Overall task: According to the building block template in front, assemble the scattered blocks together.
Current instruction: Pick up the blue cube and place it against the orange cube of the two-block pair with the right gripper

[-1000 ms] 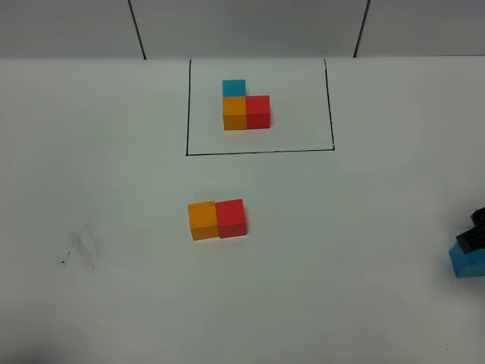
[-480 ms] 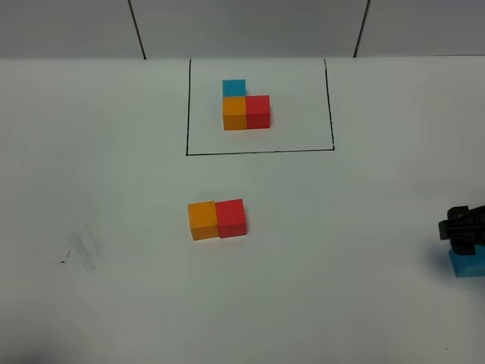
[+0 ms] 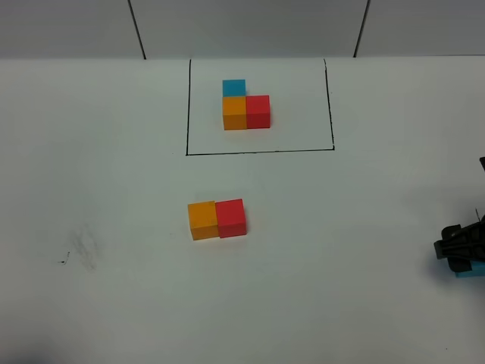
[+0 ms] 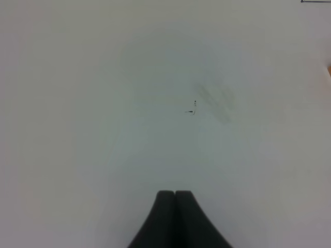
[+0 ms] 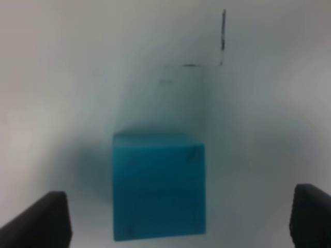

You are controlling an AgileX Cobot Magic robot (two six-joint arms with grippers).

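Right jaws: spread wide, one on each side of the blue cube [image 5: 158,186] and touching neither face. The cube sits on the worktop [image 3: 114,189] at its near right edge, well apart from the other loose cubes.
Grip risk: the cube lies nearer one jaw than the other, so closing could shove or twist it before it is pinched. A skewed hold would likely give a crooked joint.
Left jaws: pressed together and empty, over bare worktop near a grey smudge [image 4: 214,98].
Orange cube [image 3: 202,220] and red cube [image 3: 231,218]: touching side by side, mid-worktop.
Placement risk: going by the template, blue belongs behind orange. Setting it down could nudge the pair apart, or it could land behind red.
Template [image 3: 246,110]: blue, orange and red cubes in an L inside the black frame [image 3: 260,152], at the far side.
Hard to make out: the overhead view cuts off the right arm and shows only a sliver of blue. The right wrist view is blurred and crops the jaw tips, so their height above the worktop cannot be told.
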